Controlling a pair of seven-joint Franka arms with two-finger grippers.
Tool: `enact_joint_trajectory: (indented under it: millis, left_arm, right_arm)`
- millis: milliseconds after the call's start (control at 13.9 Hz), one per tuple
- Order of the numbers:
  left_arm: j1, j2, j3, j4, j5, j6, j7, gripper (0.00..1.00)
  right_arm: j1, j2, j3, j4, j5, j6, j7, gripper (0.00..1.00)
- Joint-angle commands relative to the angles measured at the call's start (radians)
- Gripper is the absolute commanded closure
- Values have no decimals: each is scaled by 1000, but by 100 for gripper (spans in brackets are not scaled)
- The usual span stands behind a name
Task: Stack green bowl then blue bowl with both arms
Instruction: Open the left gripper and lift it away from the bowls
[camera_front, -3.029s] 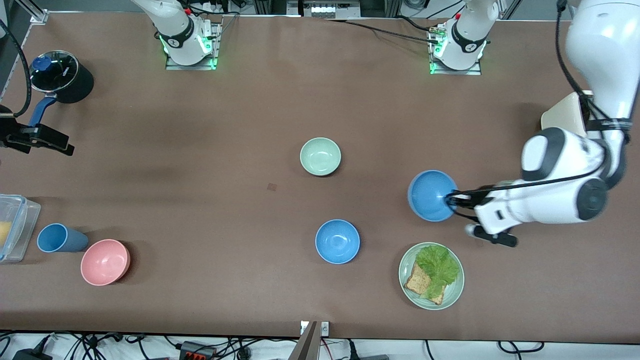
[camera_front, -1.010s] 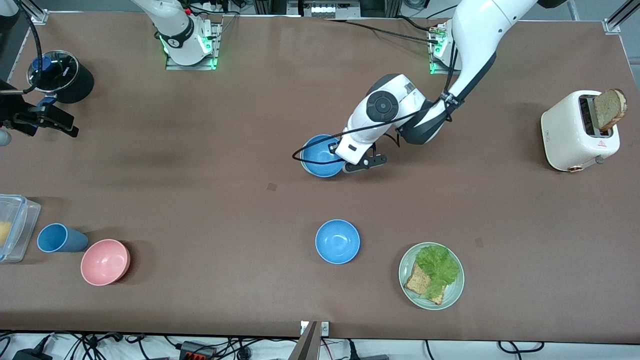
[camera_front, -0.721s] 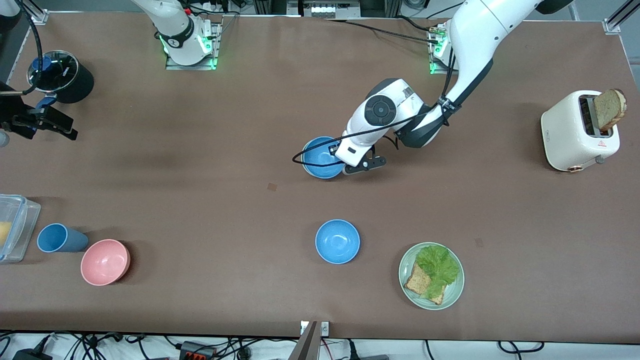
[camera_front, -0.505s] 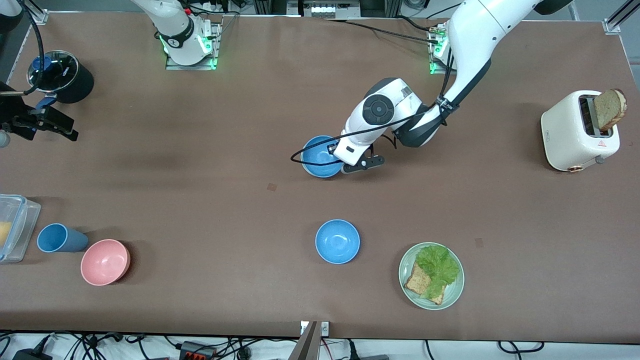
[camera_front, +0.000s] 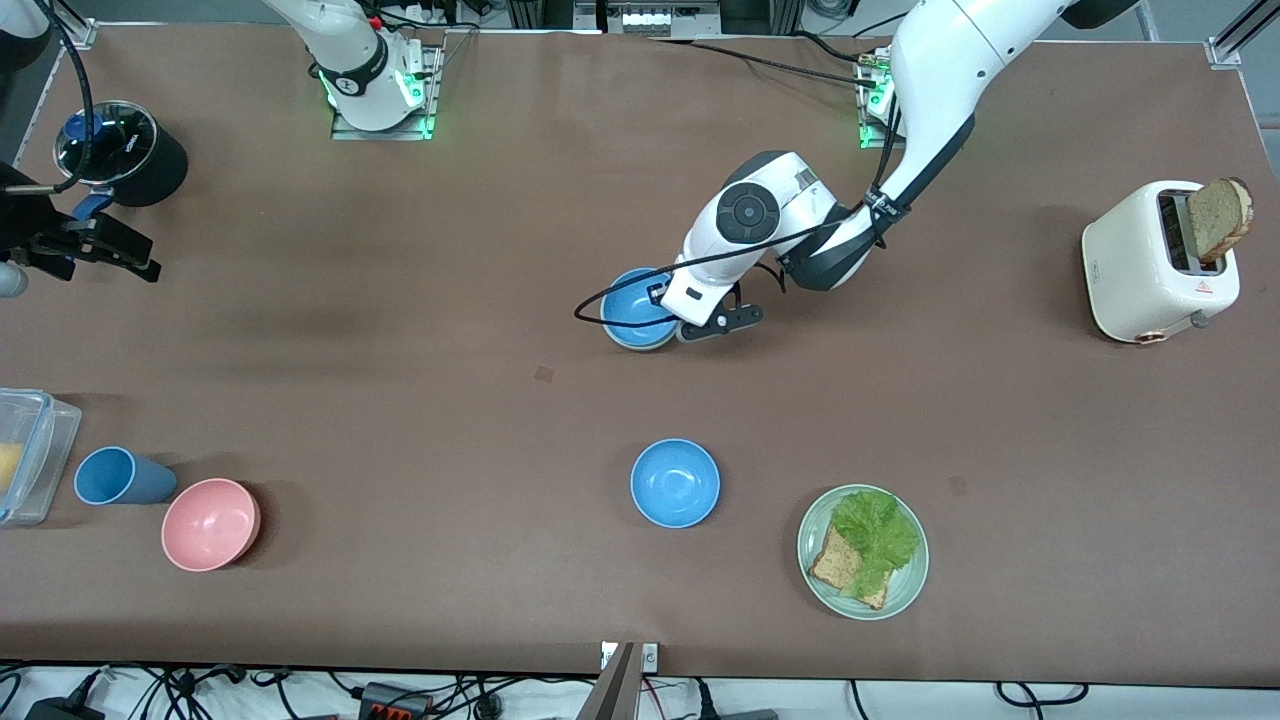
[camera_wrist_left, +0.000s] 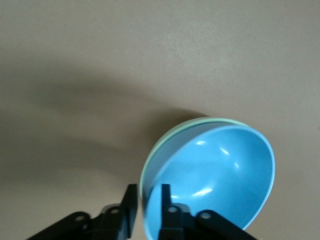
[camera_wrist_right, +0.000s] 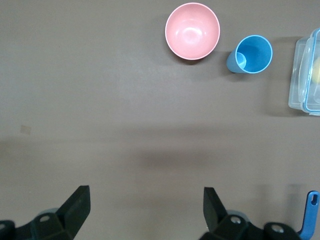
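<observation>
Mid-table, I see the blue bowl (camera_front: 636, 305) nested in the green bowl (camera_wrist_left: 150, 165).
Left gripper (camera_wrist_left: 145, 205) straddles both rims, loosened; right gripper (camera_wrist_right: 145, 210) waits, spread wide.

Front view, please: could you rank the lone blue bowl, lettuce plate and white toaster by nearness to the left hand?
1. Round sky-blue bowl, nearer the camera than the left hand.
2. Green plate with lettuce and bread, beside that bowl.
3. White toaster, at the left arm's end.

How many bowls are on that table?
4: a blue bowl nested in the green bowl mid-table, another blue bowl nearer the camera, and a pink bowl toward the right arm's end.
</observation>
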Motion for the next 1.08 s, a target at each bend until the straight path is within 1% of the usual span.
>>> enact_joint_trajectory:
  millis: [0,144,288,505,721,1010]
  left_arm:
    - [7,-40,-1,84,31,-158,-27,55]
    - [28,-69,-1,161,33,-274,-16,52]
    - [74,-77,-5,238,27,-354,57,51]
    - [134,-74,-5,319,19,-420,203,51]
    - [196,-72,-2,384,19,-507,416,51]
    - [295,-62,5,420,28,-517,730,46]
  right_arm:
    - [-7,-26,8,-31,-5,3,-3,0]
    - [-5,-44,8,-55,-5,7,-3,0]
    - [-5,-63,8,-84,-5,16,-3,0]
    - [-7,-63,7,-75,-7,18,-5,0]
    - [-8,-61,8,-60,-5,7,-5,0]
    - [-7,-58,8,-51,-7,4,-6,0]
